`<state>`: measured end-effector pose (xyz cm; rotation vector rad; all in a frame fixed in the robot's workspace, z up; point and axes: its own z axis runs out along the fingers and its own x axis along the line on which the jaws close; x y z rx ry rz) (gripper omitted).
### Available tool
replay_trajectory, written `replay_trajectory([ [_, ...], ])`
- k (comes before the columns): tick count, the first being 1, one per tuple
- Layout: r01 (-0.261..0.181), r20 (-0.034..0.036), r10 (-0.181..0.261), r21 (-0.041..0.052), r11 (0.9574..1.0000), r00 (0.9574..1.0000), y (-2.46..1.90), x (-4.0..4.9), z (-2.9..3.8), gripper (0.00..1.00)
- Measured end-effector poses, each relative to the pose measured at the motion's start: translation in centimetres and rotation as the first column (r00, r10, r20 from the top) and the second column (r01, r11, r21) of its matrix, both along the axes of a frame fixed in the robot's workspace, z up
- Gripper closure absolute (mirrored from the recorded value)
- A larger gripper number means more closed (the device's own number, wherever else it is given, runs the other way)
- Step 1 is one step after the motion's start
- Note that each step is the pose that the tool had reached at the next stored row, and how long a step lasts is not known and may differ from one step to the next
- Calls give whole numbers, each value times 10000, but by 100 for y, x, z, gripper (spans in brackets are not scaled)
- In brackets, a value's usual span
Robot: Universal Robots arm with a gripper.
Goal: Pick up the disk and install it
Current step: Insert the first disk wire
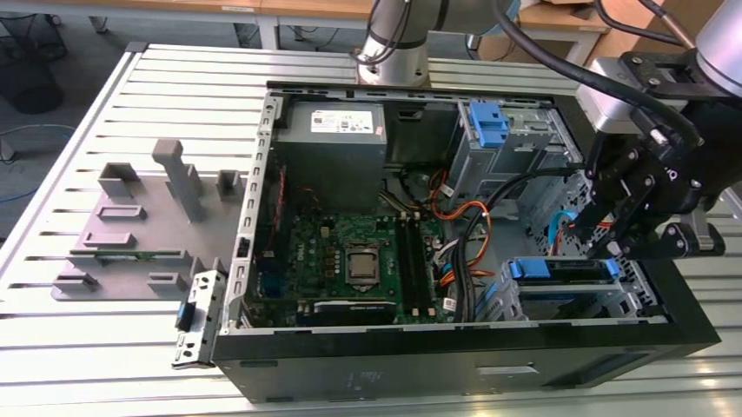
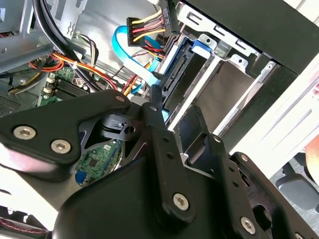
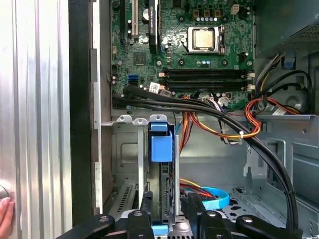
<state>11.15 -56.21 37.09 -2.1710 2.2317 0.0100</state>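
Disk: the disk (image 1: 561, 269) is sitting on edge in the drive cage (image 1: 579, 306), at the near corner of the computer case (image 1: 464, 369) on the exterior view's right, with its blue rail showing on top.
Gripper: the gripper (image 1: 611, 248) is hanging just above the cage, over one end of the disk. Its fingers (image 3: 146, 211) are standing apart, one to each side of the disk's slot, and are clamping nothing.
In the way: black cables (image 1: 510, 187) are running from the middle of the case towards the cage. Orange wires (image 1: 475, 221) and a blue flat cable (image 1: 565, 221) are lying just beside the disk.
Around: the motherboard (image 1: 347, 261) is lying on the case floor. A grey power box (image 1: 334, 130) is sitting at the far corner, and a second bay with a blue handle (image 1: 489, 122) is standing beyond the cage.
Outside the case: a grey holder (image 1: 139, 217) carrying a green strip (image 1: 128, 254) is resting on the slatted table (image 1: 116, 356), well apart from the gripper.
First wrist view: the disk (image 3: 161, 147) is showing end-on between the cage's two metal rails. The black cables (image 3: 209, 107) are crossing between it and the motherboard (image 3: 199, 59), and a person's fingertip (image 3: 4, 215) is resting at the table's edge.
Second wrist view: the disk's (image 2: 177, 79) connector end is showing, and a plug with red, yellow and black wires (image 2: 147, 27) is hanging near it.
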Motion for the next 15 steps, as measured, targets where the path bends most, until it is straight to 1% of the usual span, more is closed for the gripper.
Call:
replay_trajectory([
  [3, 0, 0, 0, 2, 10000, 10000, 0, 2, 22, 58],
  [7, -2, 0, 2, 1, 10000, 10000, 4, 15, 24, 58],
  [15, -3, 0, 3, 4, 10000, 10000, 43, 77, 16, 58],
])
